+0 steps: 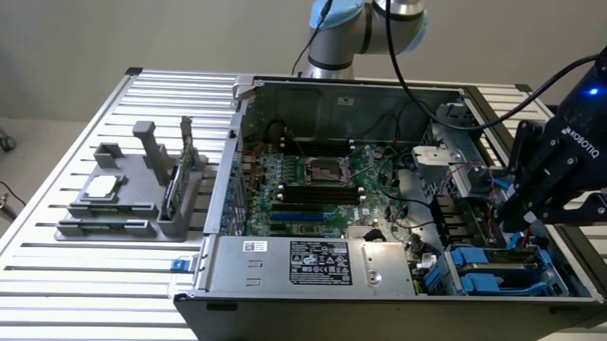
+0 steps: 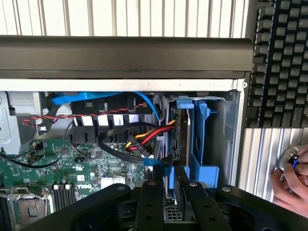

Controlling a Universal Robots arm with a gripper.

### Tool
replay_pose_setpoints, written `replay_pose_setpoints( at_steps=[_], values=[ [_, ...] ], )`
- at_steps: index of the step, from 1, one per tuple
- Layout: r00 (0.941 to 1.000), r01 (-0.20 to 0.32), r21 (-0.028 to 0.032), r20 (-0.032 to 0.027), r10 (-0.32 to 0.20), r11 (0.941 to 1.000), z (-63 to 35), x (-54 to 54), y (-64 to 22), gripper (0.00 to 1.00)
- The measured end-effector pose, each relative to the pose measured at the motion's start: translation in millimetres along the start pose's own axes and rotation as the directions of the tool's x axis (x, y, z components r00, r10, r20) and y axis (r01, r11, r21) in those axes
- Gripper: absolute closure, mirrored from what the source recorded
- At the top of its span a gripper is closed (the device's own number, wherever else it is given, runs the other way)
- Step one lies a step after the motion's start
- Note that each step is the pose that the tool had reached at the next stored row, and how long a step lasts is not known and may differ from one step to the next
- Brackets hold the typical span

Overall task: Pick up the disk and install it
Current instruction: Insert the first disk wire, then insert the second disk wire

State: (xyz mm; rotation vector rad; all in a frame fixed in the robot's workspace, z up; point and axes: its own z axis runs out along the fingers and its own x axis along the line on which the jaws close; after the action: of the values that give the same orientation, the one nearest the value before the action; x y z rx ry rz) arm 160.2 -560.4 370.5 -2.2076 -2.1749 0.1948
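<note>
The disk [image 2: 181, 137] stands on edge in the wrist view, a dark slab with blue plastic rails [image 2: 200, 144], inside the blue drive bay at the corner of the open computer case. My gripper [image 2: 170, 204] is part open at the disk's near end, with one black finger [image 2: 148, 204] on each side. In the exterior view the gripper [image 1: 518, 229] hangs over the exterior view's right side of the case, just above the blue bay [image 1: 501, 268]. The disk itself shows there below the gripper.
Red, yellow and black cables [image 2: 144, 139] and a blue cable [image 2: 96, 98] run beside the bay. The motherboard [image 1: 313, 185] and power-supply box [image 1: 308, 263] fill the case. A grey fixture [image 1: 128, 192] stands at the exterior view's left. A keyboard [image 2: 281, 62] and a person's hand [image 2: 291, 185] lie beyond the case wall.
</note>
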Motion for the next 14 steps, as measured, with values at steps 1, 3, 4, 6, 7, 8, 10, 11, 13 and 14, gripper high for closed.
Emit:
replay_pose_setpoints(
  at_steps=[1,3,4,6,7,8,10,11,13,14],
  values=[
    [1.0000,0.000,-0.0007,0.0001,0.000,1.0000,0.6,0.0,0.1,0.75],
    [1.0000,0.000,-0.0017,0.0000,0.000,1.0000,1.8,0.1,0.2,0.75],
    [1.0000,0.000,-0.0022,-0.0001,0.000,1.0000,2.3,0.1,0.3,0.75],
    [1.0000,0.000,-0.0029,0.0001,0.000,1.0000,3.0,0.2,0.3,0.75],
    [1.0000,0.000,-0.0031,0.0001,0.000,1.0000,3.3,0.2,0.4,0.78],
    [1.0000,0.000,-0.0033,0.0000,0.000,1.0000,3.6,0.2,0.4,0.78],
    [1.0000,0.000,-0.0034,0.0000,0.000,1.0000,4.1,0.2,0.5,0.84],
    [1.0000,0.000,-0.0035,0.0000,0.000,1.0000,4.4,0.3,0.5,0.84],
    [1.0000,0.000,-0.0035,0.0000,0.000,1.0000,4.8,0.3,0.5,0.84],
    [1.0000,0.000,-0.0035,-0.0001,0.000,1.0000,4.9,0.2,0.3,0.84]
  ],
)
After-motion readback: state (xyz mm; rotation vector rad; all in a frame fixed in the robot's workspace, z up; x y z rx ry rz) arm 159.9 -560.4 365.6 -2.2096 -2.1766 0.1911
